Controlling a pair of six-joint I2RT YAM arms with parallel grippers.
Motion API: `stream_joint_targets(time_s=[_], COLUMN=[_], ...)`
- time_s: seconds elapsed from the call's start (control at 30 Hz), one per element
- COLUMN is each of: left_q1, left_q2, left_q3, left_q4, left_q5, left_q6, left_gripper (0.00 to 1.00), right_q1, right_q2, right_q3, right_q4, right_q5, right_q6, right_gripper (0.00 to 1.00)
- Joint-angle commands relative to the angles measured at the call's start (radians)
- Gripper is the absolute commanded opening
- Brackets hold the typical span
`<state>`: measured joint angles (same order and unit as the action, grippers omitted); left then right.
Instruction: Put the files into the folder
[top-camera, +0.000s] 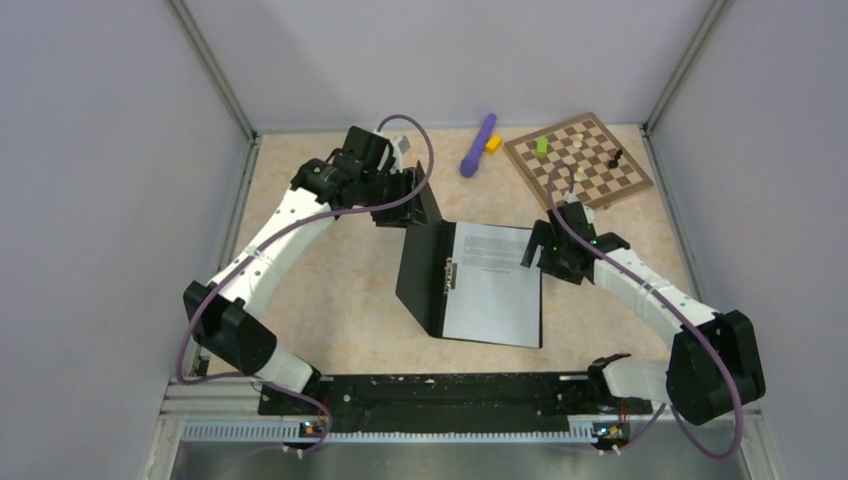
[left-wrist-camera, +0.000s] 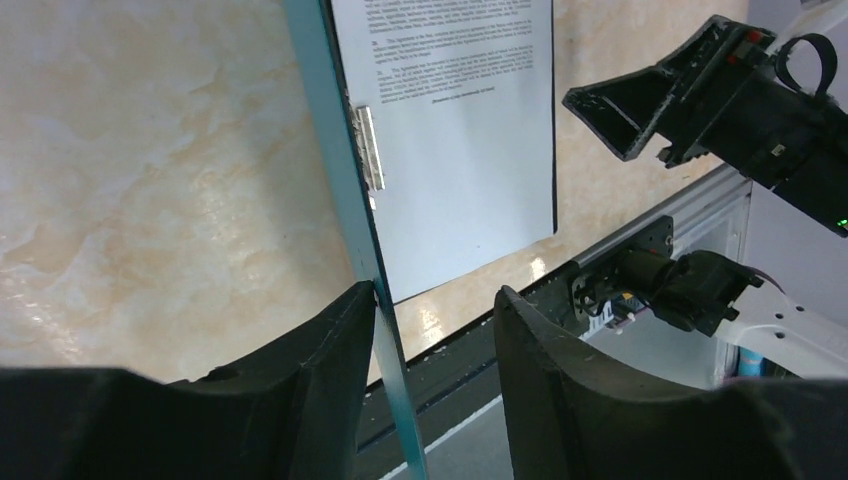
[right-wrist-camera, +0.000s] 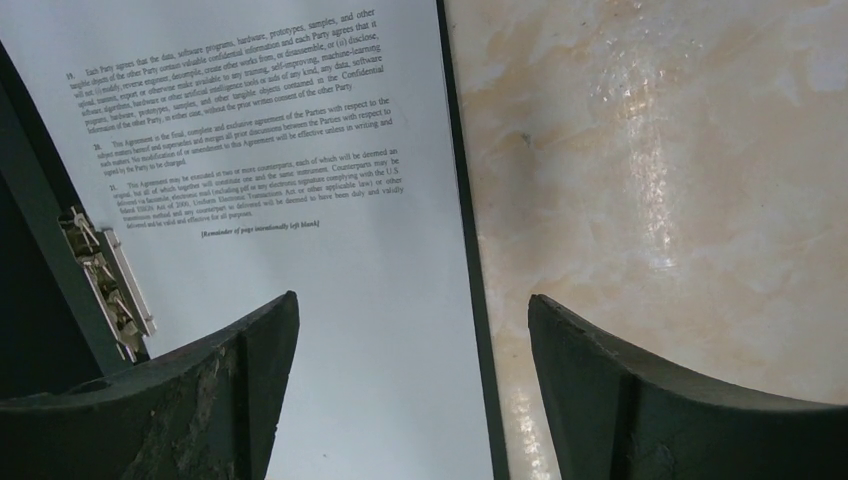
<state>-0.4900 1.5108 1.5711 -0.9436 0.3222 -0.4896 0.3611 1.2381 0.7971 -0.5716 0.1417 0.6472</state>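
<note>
The folder (top-camera: 420, 275) lies open mid-table. Its left cover stands raised, black inner face towards the files, and its right half lies flat. The files (top-camera: 495, 285), white printed sheets, lie on that flat half beside a metal clip (top-camera: 450, 272). My left gripper (top-camera: 415, 192) is open at the raised cover's far top edge. In the left wrist view the cover's teal edge (left-wrist-camera: 340, 150) runs between the jaws of the left gripper (left-wrist-camera: 437, 290), against the left finger (left-wrist-camera: 330, 340). My right gripper (right-wrist-camera: 412, 297) is open and empty above the files (right-wrist-camera: 330, 300) and the folder's right edge (right-wrist-camera: 470, 250).
A brown chessboard (top-camera: 578, 160) with a few pieces and a green block (top-camera: 542, 147) sits at the back right. A purple object (top-camera: 478, 145) and a yellow block (top-camera: 493, 143) lie at the back. A black rail (top-camera: 440, 395) runs along the near edge.
</note>
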Motion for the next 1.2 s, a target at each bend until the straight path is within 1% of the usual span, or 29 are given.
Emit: stream_joint_targets(time_s=[0.0,0.23,0.33,0.53,0.63,0.87,1.03,1.17], left_q1=[-0.053,-0.148,-0.196,-0.314,-0.350,-0.380,-0.381,-0.381], left_q2=[0.045,0.124,0.178,0.305,0.354,0.361,0.352,0.348], left_q3=[0.027,0.033,0.048,0.142,0.189,0.201,0.191,0.184], left_q4=[0.066,0.183,0.234,0.259,0.261,0.303,0.295,0.271], left_q5=[0.050,0.135,0.170,0.201,0.222,0.260,0.230,0.206], left_q6=[-0.052,-0.114,-0.133,-0.143,-0.147,-0.160,-0.157,-0.138], left_gripper=[0.53,0.54,0.54,0.54,0.54,0.54,0.54,0.53], right_q1=[-0.041,-0.158,-0.174,-0.176,-0.180,-0.195,-0.245,-0.259], right_q2=[0.009,-0.012,-0.028,-0.014,-0.012,-0.037,-0.066,-0.108], right_q3=[-0.031,-0.092,-0.114,-0.117,-0.108,-0.092,-0.097,-0.106], right_q4=[0.050,0.075,0.087,0.089,0.082,0.036,-0.019,-0.041], right_q5=[-0.020,-0.113,-0.138,-0.137,-0.138,-0.130,-0.071,-0.052], right_q6=[-0.005,-0.020,-0.012,-0.011,-0.014,-0.023,-0.017,-0.012], right_gripper=[0.83,0.84,0.85,0.85,0.85,0.85,0.86,0.86])
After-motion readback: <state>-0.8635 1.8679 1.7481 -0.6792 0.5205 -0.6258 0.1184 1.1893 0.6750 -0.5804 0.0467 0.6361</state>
